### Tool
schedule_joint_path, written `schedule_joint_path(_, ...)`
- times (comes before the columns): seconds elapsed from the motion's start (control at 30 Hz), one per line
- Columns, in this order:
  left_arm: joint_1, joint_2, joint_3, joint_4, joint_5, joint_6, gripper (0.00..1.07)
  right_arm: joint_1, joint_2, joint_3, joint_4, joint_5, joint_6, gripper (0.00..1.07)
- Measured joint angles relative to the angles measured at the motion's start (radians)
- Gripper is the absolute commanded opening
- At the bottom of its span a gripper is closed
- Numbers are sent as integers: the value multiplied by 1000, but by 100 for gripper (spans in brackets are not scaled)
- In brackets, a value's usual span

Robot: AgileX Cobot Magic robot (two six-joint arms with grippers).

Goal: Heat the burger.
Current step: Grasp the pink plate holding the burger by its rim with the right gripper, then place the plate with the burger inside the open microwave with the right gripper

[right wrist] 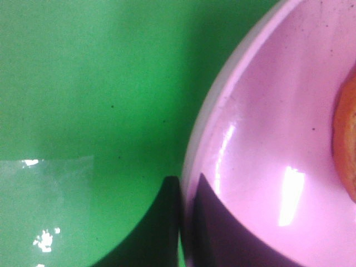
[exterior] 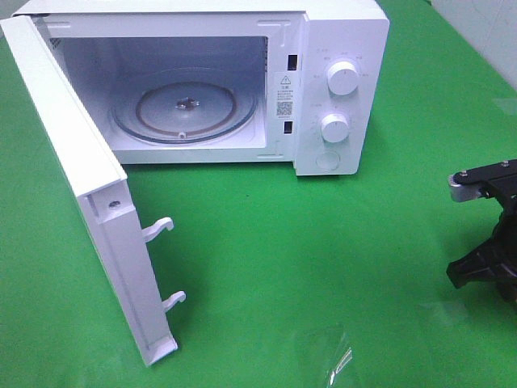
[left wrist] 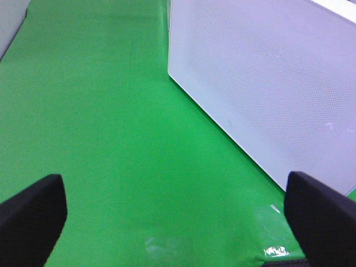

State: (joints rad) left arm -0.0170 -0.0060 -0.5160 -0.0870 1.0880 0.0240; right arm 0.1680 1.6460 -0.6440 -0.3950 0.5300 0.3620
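Clamping the rim of the pink plate [right wrist: 261, 111], the right gripper [right wrist: 187, 181] is pinching with narrowed jaws, one finger inside the rim and one outside. The burger [right wrist: 347, 139] is sitting on that plate, apart from the clamped rim. The right arm [exterior: 485, 267] is working at 3 o'clock on the green table [exterior: 283, 242]; the microwave [exterior: 339, 32] is standing at 12 o'clock, its door [exterior: 81, 186] hanging open toward 9 o'clock. The left gripper [left wrist: 175, 208] is hanging wide open beside the door, holding nothing.

Burger [right wrist: 347, 139] on plate [right wrist: 250, 167], turntable [exterior: 184, 109] in microwave [exterior: 347, 40]
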Motion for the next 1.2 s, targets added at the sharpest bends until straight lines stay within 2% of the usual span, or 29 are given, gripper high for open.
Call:
schedule_joint_path(0.57, 0, 0, 0, 0, 0, 0, 98, 144, -162, 4, -66, 182, 91, 0)
schedule_joint_path(0.93, 0, 0, 0, 0, 0, 0, 98, 285, -269, 4, -66, 264, 83, 0)
schedule_joint_path(1.0, 0, 0, 0, 0, 0, 0, 98, 334, -293, 4, -66, 294, 65, 0)
schedule_joint_path(1.2, 0, 0, 0, 0, 0, 0, 98, 393, -314, 4, -65, 309, 63, 0)
